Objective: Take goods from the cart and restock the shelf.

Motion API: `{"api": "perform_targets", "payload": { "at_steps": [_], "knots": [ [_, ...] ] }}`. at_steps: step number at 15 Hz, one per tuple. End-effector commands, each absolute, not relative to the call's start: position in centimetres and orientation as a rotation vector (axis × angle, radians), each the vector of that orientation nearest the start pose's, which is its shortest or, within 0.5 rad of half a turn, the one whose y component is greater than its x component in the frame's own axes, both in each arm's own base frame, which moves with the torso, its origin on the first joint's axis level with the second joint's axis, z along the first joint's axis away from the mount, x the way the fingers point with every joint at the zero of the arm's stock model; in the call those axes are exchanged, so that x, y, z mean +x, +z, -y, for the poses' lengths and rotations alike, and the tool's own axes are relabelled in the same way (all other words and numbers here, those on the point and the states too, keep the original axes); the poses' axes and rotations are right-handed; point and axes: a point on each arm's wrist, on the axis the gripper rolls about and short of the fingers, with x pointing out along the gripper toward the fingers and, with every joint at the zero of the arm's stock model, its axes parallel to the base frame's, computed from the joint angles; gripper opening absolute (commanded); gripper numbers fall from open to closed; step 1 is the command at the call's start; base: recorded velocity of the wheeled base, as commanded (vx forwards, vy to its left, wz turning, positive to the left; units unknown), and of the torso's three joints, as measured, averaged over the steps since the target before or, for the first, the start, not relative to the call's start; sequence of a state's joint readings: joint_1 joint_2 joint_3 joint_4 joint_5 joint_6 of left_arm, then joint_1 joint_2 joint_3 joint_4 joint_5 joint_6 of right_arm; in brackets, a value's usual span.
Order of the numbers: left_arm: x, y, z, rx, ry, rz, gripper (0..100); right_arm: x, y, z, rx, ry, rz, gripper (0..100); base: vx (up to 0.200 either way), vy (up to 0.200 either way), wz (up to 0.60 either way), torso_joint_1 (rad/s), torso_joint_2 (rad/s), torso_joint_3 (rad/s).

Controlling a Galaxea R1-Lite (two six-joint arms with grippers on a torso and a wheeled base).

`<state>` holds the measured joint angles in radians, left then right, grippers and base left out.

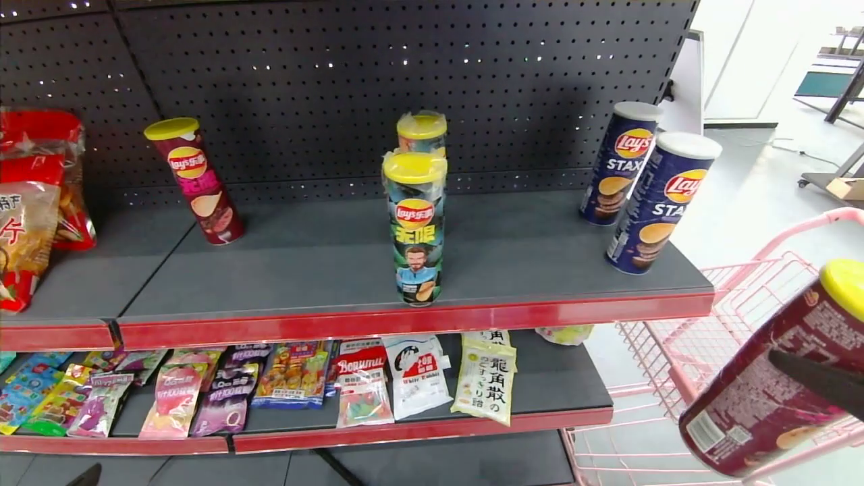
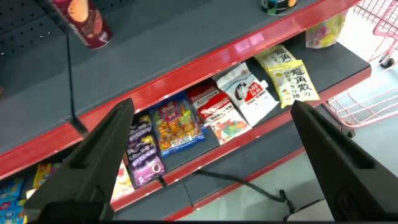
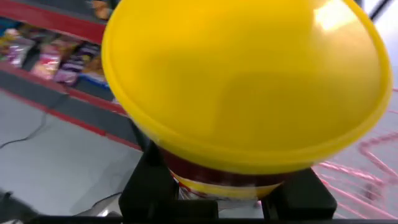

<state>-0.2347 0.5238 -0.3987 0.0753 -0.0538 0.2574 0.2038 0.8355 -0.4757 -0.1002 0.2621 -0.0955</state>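
Note:
My right gripper (image 1: 810, 378) is shut on a maroon chip can (image 1: 763, 378) with a yellow lid, held tilted above the pink cart (image 1: 736, 297) to the right of the shelf. From the right wrist the can's yellow lid (image 3: 249, 81) looms large, and the right gripper (image 3: 224, 196) clamps the can body below it. The upper shelf (image 1: 324, 277) carries a matching maroon can (image 1: 199, 182) at the left. My left gripper (image 2: 211, 155) hangs open and holds nothing, low in front of the lower shelf (image 2: 205, 155).
Two green-blue cans (image 1: 415, 229) stand one behind the other mid-shelf. Two navy cans (image 1: 658, 202) are at the right end. Red snack bags (image 1: 34, 202) crowd the left. Several snack packets (image 1: 290, 378) lie on the lower shelf. Bare shelf stretches between the cans.

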Motion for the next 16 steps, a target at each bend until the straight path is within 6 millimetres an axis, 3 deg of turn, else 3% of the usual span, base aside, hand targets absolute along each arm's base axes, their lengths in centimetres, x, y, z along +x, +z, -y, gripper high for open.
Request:
{"api": "perform_targets", "payload": {
  "at_steps": [1, 3, 16],
  "knots": [
    [2.34, 18.27, 0.68, 0.274, -0.311, -0.168, 100, 8.36, 20.37, -2.56, -0.088, 0.550, -0.241, 0, 0.000, 0.200, 0.00, -0.002, 0.01, 0.002],
    [2.38, 18.22, 0.69, 0.274, -0.313, -0.170, 100, 8.35, 20.30, -2.77, -0.120, 0.623, -0.231, 0, 0.000, 0.200, 0.00, 0.002, 0.00, 0.002],
    [2.40, 18.30, 0.69, 0.298, -0.312, -0.166, 100, 8.71, 20.52, -2.87, -0.121, 0.626, -0.234, 0, 0.000, 0.200, 0.00, 0.002, 0.00, 0.002]
  ]
}}
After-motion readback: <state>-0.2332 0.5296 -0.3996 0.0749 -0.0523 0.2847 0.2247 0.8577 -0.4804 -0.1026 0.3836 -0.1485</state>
